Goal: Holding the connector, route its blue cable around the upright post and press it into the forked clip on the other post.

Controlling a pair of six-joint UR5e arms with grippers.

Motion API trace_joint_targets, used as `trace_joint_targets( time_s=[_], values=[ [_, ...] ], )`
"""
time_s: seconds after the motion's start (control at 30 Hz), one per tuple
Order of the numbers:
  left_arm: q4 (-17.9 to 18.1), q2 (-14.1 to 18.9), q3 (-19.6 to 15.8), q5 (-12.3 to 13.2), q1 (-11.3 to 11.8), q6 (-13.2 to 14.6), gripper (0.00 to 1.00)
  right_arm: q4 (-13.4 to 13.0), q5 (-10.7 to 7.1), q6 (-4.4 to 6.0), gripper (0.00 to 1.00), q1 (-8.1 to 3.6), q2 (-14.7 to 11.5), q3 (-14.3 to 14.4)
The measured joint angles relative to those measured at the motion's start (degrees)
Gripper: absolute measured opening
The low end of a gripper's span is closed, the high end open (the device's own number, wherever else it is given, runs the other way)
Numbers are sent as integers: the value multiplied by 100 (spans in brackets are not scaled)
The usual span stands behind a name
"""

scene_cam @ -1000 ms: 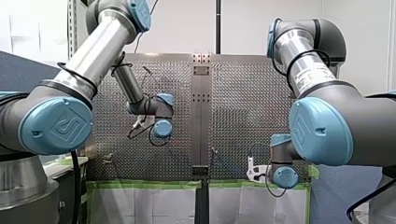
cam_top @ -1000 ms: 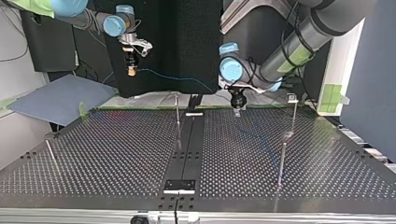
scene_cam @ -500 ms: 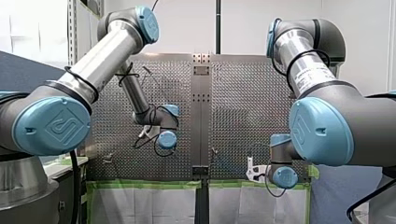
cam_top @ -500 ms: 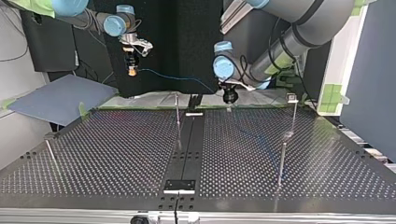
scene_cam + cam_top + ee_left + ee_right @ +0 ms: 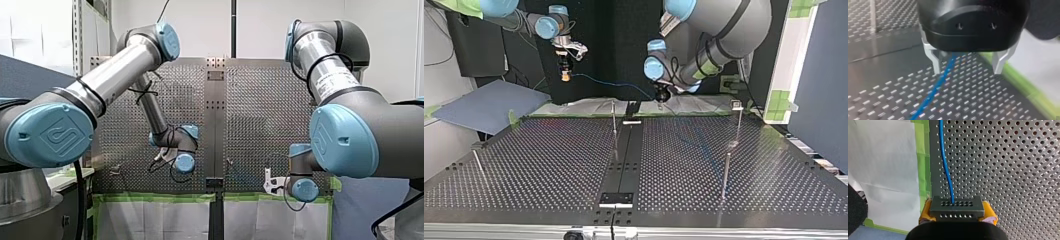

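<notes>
In the right wrist view, my right gripper (image 5: pixel 956 216) is shut on a black connector (image 5: pixel 956 207), gripped between yellow pads (image 5: pixel 926 213). The blue cable (image 5: pixel 945 165) runs out of the connector over the perforated table. In the top view this gripper (image 5: pixel 565 74) hangs above the table's far edge, and the cable (image 5: pixel 614 84) stretches toward my left gripper (image 5: pixel 663 96). My left gripper (image 5: pixel 966 65) stands open, its metal fingers (image 5: pixel 933 60) straddling the cable (image 5: pixel 939 83) just above the plate. An upright post (image 5: pixel 614 120) stands near the middle. A post with a small head (image 5: pixel 737 117) stands at the top view's right.
A thinner post (image 5: pixel 725 175) stands in front of the headed one, and a leaning pin (image 5: pixel 479 167) is at the top view's left. A dark centre strip (image 5: pixel 624 160) splits the table. Green tape (image 5: pixel 923 170) and white sheeting edge it by the grippers.
My left arm has swung toward the top view's left and back to the table's far edge, bringing its open fingers over the cable. My right arm has stayed still with the connector.
</notes>
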Motion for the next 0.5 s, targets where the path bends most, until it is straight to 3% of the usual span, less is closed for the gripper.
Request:
trace_joint_targets(
  time_s=[0.5],
  values=[
    [-122, -113, 55, -24, -241, -136, 99, 7, -12, 2, 0, -29, -1, 0]
  ],
)
